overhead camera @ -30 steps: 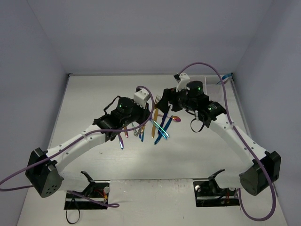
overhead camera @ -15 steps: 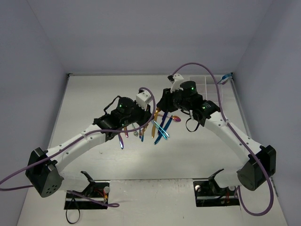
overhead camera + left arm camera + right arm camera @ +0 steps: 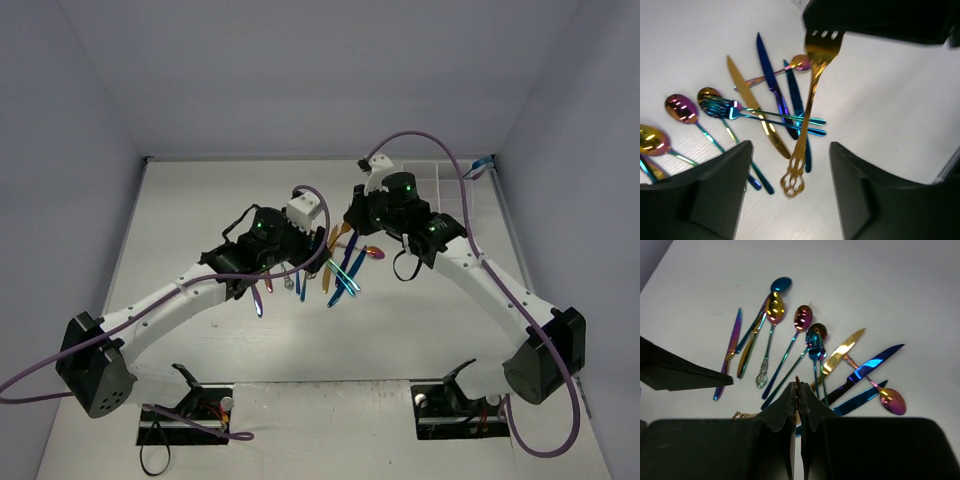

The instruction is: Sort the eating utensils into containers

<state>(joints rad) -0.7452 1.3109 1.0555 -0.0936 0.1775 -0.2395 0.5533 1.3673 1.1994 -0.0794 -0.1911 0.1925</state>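
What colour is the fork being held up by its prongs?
Gold. The fork shows best in the left wrist view.

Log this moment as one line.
right hand: shut on gold fork, tine end | left hand: open around its handle | gold fork: above loose utensils

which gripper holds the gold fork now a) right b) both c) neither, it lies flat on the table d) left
A: the right gripper is shut on the gold fork at its tine end, while the left gripper stands open, fingers clear of the handle.
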